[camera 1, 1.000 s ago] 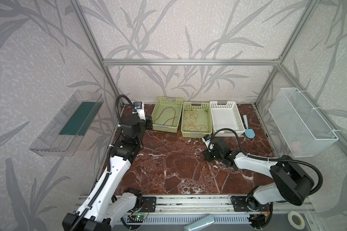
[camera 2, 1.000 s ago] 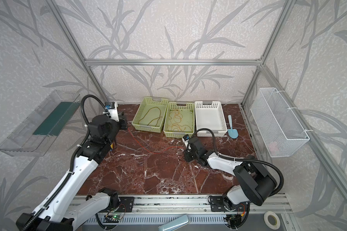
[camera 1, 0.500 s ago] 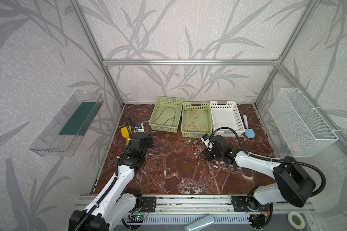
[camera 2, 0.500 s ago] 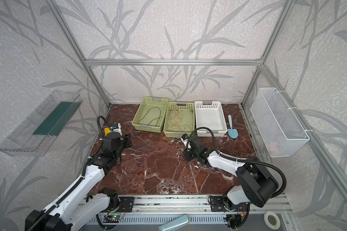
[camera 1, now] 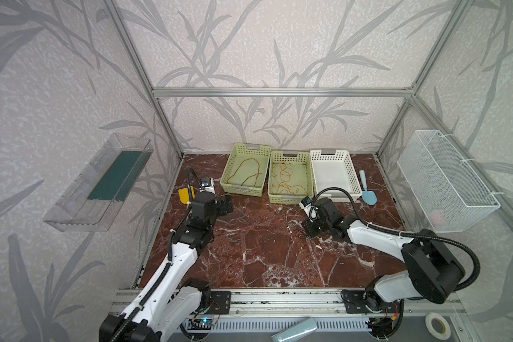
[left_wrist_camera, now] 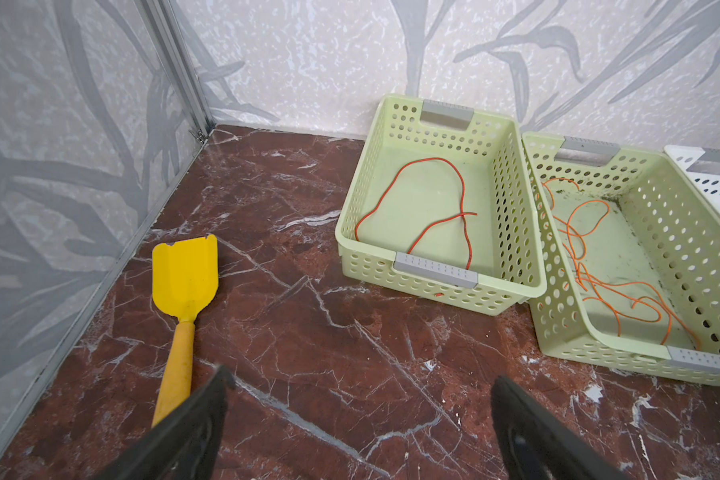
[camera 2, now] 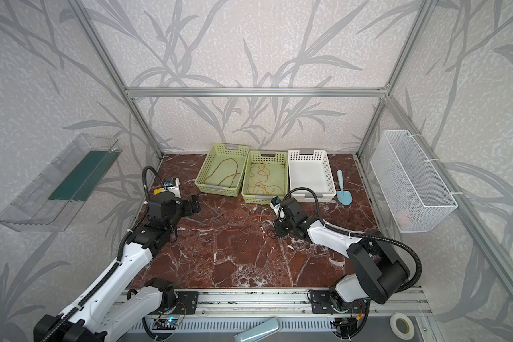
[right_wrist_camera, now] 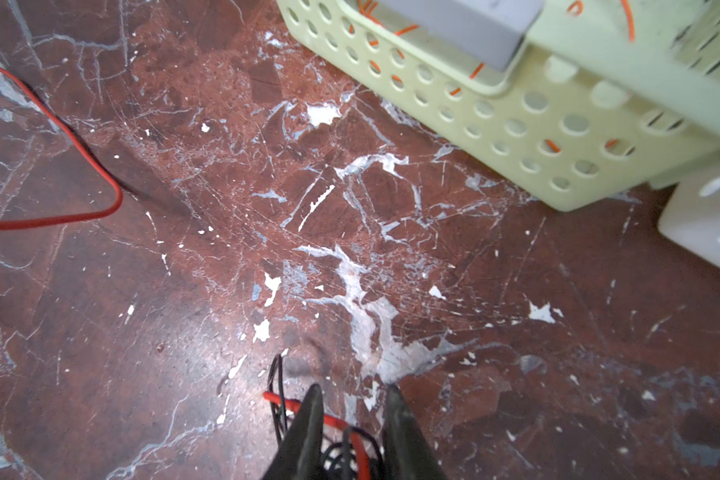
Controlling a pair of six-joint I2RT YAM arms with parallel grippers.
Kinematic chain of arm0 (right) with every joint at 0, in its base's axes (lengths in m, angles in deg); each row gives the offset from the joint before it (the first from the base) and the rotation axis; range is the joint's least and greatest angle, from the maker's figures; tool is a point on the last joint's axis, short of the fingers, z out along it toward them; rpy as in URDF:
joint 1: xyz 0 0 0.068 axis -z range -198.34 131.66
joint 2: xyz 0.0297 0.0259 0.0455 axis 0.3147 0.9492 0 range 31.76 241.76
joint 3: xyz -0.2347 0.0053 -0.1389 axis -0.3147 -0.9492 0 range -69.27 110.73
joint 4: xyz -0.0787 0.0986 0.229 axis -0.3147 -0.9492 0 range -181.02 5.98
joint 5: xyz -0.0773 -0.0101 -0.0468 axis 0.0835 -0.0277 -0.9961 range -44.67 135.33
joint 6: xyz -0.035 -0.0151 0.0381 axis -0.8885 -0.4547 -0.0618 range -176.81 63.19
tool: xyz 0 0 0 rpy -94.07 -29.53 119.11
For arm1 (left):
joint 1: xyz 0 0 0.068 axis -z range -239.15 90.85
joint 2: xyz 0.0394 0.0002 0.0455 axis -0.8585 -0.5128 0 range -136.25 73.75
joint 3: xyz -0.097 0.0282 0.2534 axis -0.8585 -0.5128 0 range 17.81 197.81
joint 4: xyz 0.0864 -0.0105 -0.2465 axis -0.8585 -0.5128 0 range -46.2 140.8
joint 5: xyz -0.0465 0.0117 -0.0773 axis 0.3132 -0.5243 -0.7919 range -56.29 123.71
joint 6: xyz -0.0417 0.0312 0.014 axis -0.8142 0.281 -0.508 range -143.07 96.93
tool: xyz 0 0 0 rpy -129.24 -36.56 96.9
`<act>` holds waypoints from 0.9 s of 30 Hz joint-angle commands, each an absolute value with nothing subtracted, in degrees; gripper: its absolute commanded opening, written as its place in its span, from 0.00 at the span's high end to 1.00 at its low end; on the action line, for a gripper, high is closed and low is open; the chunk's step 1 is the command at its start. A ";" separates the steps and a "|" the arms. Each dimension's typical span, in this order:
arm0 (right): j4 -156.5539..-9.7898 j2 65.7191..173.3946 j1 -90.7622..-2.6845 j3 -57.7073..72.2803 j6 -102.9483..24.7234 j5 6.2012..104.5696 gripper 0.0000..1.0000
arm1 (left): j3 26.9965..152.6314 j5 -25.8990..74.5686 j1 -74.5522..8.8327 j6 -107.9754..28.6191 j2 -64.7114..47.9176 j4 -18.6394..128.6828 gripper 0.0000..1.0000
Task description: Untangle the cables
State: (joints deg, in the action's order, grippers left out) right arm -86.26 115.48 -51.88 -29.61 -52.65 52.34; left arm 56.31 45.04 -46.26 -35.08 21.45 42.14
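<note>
The left gripper has come down from above the baskets to hang well above the marble tabletop. Its jaws, closed a second ago, now stand spread wide and hold nothing. The right gripper has not moved. In the right wrist view its fingers are narrowed onto a coil of the black cable, and the red cable passes through the same gap.

From that knot the red cable trails across the marble toward the left arm and lies flat. The orange cable lies curled in the middle green basket. A red-orange cable loops in the left green basket.

The left gripper faces the front wall of the left green basket, with bare marble between them. The yellow scoop lies beside it, near the left frame rail. The right gripper works just in front of the middle green basket and the white basket. The blue scoop lies to the right of the white basket. The widest open room is the marble between the two grippers and the whole front half, down to the front rail.
</note>
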 commanded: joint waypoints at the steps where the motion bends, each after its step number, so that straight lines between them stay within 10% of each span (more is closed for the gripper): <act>1: -88.36 116.22 -50.80 -27.74 -53.39 53.18 0.74 | 60.14 46.71 -46.69 -32.62 20.25 38.28 0.01; 11: -88.79 116.28 -48.90 -26.97 -53.28 56.00 0.74 | 64.08 30.87 -46.41 -24.46 16.61 38.12 0.13; 27: -89.78 117.43 -48.91 -25.06 -52.36 57.99 0.73 | 73.00 24.13 -17.47 -11.33 -10.42 48.75 0.08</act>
